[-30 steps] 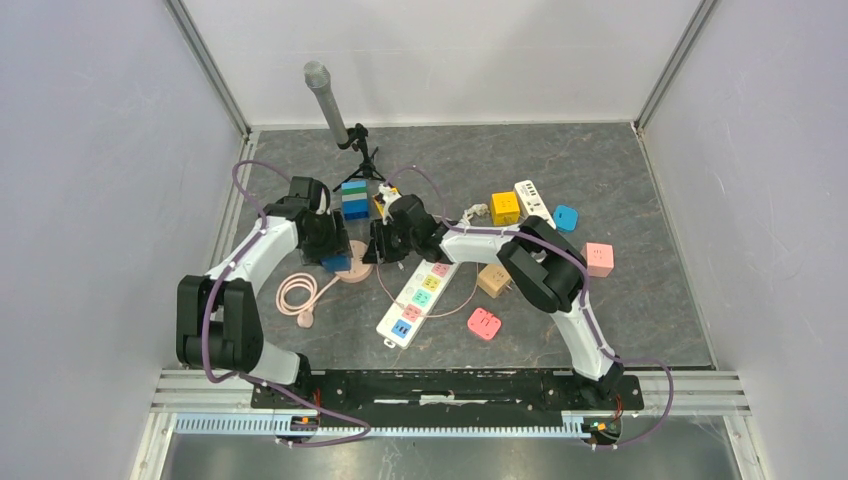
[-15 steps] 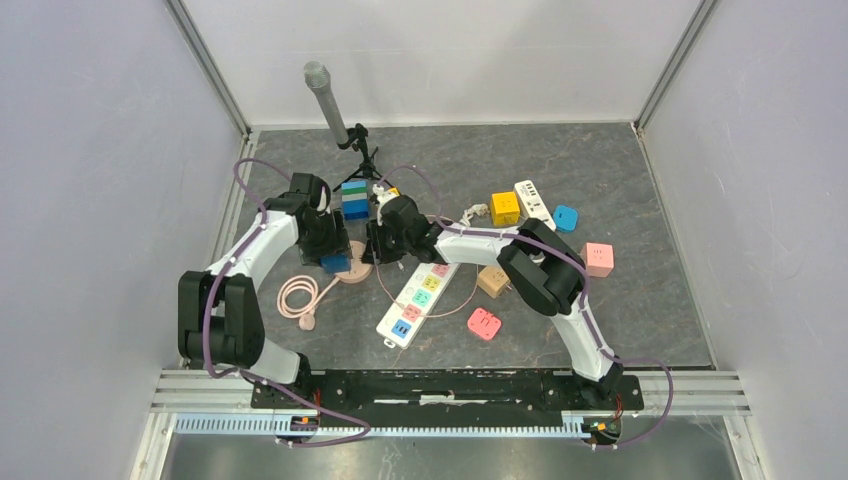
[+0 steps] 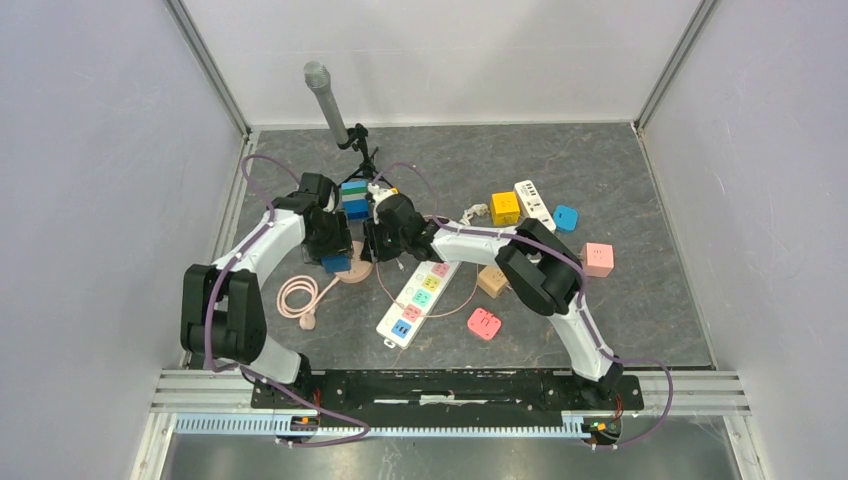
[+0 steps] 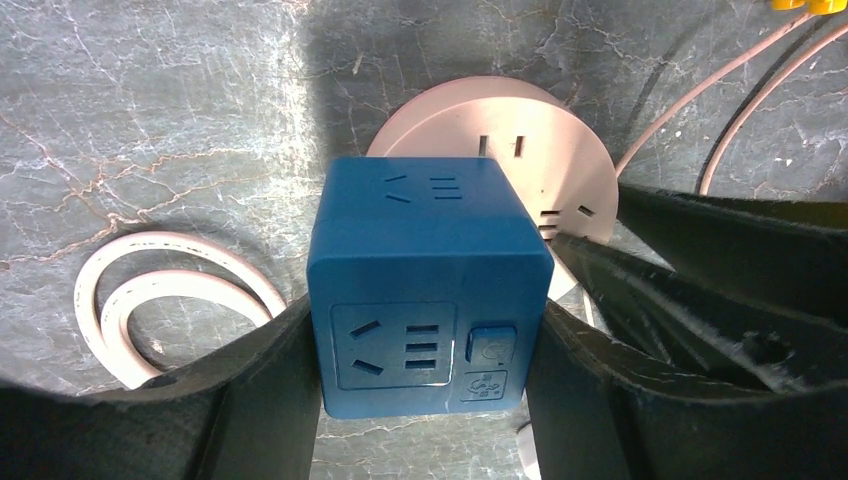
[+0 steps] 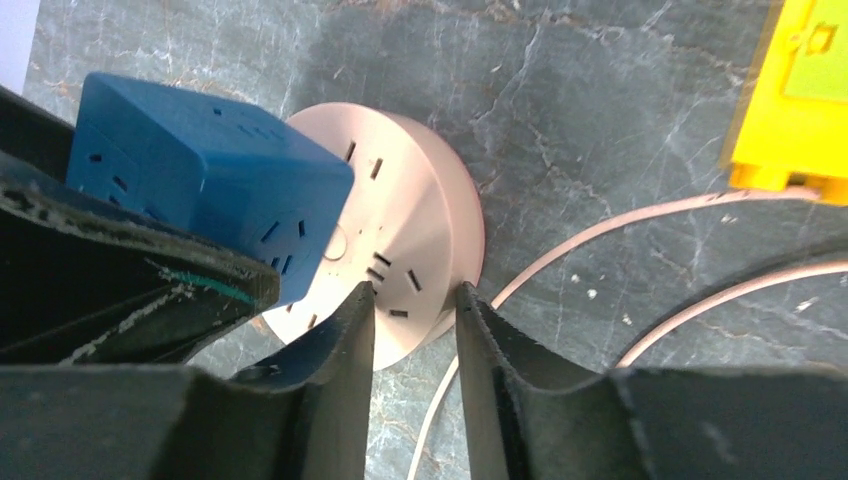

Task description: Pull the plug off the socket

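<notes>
A blue cube plug [image 4: 430, 290] sits plugged into a round pink socket [image 4: 560, 160] on the grey table. My left gripper [image 4: 425, 335] is shut on the cube's two sides, its fingers [image 4: 265, 400] pressed against it. My right gripper [image 5: 412, 300] is closed on the near rim of the pink socket [image 5: 420, 210], beside the blue cube [image 5: 200, 170]. In the top view the cube [image 3: 336, 263] and the socket [image 3: 356, 273] lie between the left gripper [image 3: 332, 252] and the right gripper [image 3: 372, 250].
The socket's pink cable lies coiled [image 3: 298, 295] to the left and runs right [image 5: 600, 230]. A white power strip [image 3: 418, 297], a yellow cube [image 3: 504, 208], pink cubes [image 3: 484, 323], a stacked blue-green cube [image 3: 353, 200] and a microphone stand [image 3: 330, 100] stand nearby.
The right gripper has moved a little left toward the pink socket. The left arm has shifted slightly right, still holding the blue cube.
</notes>
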Motion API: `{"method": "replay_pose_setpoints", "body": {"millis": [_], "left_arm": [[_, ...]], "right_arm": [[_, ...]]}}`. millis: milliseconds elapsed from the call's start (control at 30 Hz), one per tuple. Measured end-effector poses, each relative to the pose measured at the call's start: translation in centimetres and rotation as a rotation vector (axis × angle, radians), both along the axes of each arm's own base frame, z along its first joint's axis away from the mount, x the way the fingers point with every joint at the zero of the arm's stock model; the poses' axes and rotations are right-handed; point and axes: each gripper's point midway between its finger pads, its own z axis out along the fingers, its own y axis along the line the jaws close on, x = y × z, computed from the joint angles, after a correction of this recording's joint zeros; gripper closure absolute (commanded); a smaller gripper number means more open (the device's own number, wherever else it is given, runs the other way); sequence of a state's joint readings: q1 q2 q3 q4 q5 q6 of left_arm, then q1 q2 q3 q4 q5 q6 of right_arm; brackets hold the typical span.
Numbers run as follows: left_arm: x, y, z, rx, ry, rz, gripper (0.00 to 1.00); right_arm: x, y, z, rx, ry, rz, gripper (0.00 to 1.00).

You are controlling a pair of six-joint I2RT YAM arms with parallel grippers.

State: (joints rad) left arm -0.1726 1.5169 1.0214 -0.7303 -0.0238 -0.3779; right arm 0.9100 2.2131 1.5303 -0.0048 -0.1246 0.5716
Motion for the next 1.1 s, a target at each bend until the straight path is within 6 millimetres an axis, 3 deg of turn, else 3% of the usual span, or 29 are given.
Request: {"method": "replay_pose_setpoints", "body": {"millis": [233,767,1100], "left_arm": [[0.1,-0.5,-0.1,-0.027,0.044,-0.045,0.98],[0.1,-1.0,0.2,-0.065,0.057,-0.047,0.98],[0.0,-1.5,-0.2,0.059,0.051,-0.021,0.98]], "right_arm": [[0.5,0.0,0.0,-0.026,-0.023,0.003,0.7],[0.9,-0.7,0.1,0.021,-0.036,0.027,0.75],[1.7,-0.7,0.1,-0.004,-0.073,0.028,0.74]]}}
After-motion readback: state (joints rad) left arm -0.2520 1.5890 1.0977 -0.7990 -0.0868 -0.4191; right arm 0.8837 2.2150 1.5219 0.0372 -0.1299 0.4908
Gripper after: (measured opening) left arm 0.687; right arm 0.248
